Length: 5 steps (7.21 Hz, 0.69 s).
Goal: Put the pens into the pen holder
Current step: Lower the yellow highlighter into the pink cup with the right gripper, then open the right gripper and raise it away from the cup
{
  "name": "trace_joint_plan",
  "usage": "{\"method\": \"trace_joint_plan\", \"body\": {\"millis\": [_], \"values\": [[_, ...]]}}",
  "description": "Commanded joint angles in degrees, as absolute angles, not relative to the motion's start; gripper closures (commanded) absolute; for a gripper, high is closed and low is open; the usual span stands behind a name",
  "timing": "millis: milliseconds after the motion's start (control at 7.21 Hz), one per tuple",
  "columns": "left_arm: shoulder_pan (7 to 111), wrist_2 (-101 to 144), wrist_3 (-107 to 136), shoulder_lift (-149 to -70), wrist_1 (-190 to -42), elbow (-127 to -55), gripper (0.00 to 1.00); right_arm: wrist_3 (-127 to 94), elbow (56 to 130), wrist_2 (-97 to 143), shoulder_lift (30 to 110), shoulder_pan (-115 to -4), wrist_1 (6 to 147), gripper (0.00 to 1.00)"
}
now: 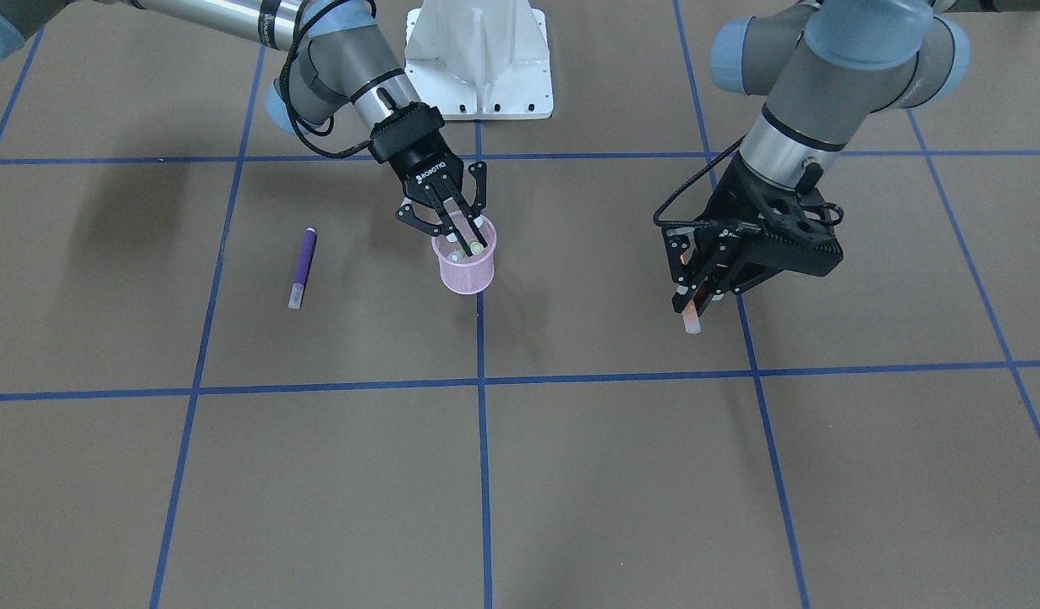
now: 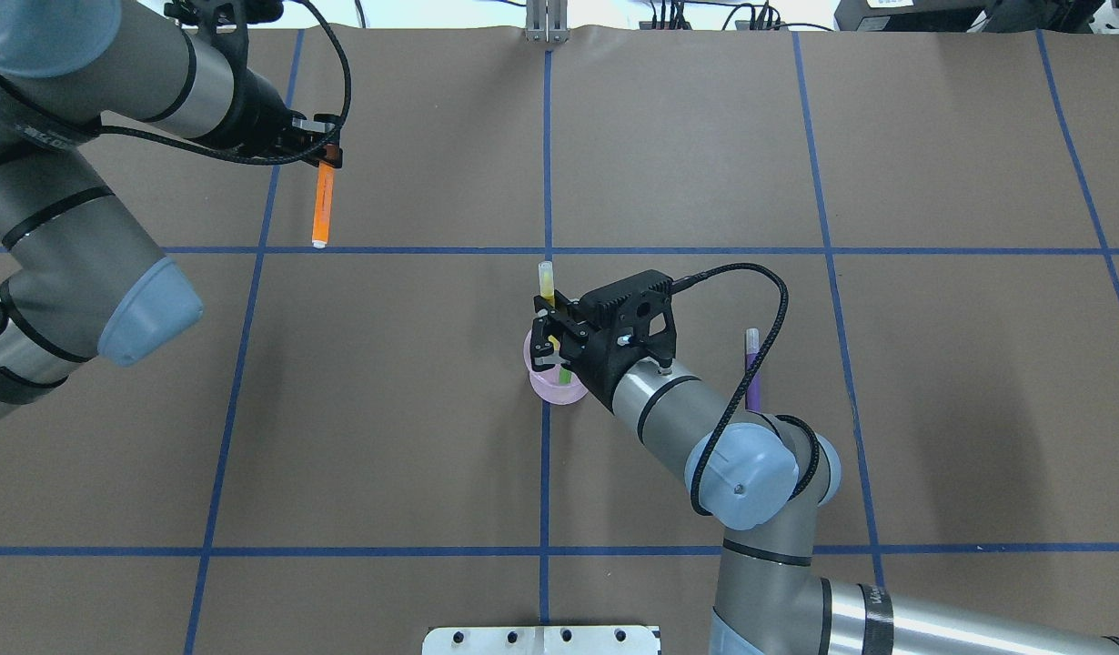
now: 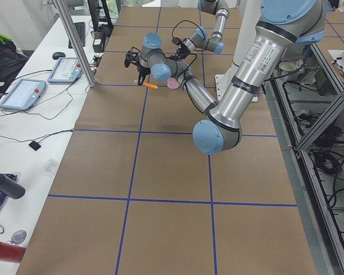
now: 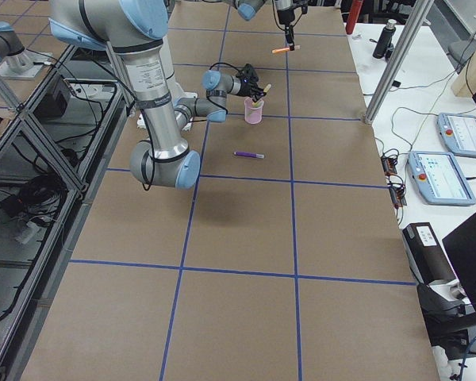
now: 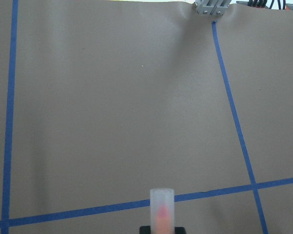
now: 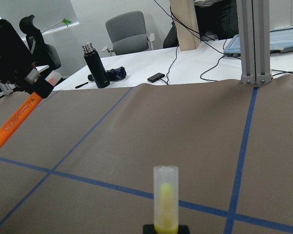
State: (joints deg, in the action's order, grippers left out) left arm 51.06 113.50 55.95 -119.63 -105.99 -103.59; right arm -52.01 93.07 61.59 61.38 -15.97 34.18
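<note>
Right now the right fingers are clamped on the yellow pen. It is tilted, with its lower end dipping into the mouth of the pen holder and its pale cap sticking out on the far side. A green pen already stands in the cup.

The step in hand looks like the drop of the yellow pen. The next move calls for a release and then a straight lift, because the fingers hang just over the rim and a sideways pull could tip the light mesh cup.

The left fingers grip the orange pen by one end, nearly level, seemingly off the desk. They are well apart from the holder, to its far left. Their turn probably waits until the right arm clears the cup.

The purple pen lies flat to the right of the holder, well apart from it and untouched.

The holder sits near the desk's middle, on a line of blue tape. Bare brown surface lies all round it, and no edge is close to it. The orange pen's way to the cup runs over open desk.
</note>
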Motion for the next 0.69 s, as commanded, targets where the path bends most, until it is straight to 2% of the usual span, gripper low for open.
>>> {"method": "trace_joint_plan", "body": {"millis": [0, 555], "values": [[51.24, 111.53, 55.81, -119.62, -106.08, -104.68, 1.00, -52.29, 93.34, 60.74, 60.82, -15.56, 34.01, 0.01], [51.24, 102.25, 56.60, -119.18, -110.02, -108.01, 1.00, -54.21, 98.43, 65.18, 60.73, -18.18, 39.44, 0.00]]}}
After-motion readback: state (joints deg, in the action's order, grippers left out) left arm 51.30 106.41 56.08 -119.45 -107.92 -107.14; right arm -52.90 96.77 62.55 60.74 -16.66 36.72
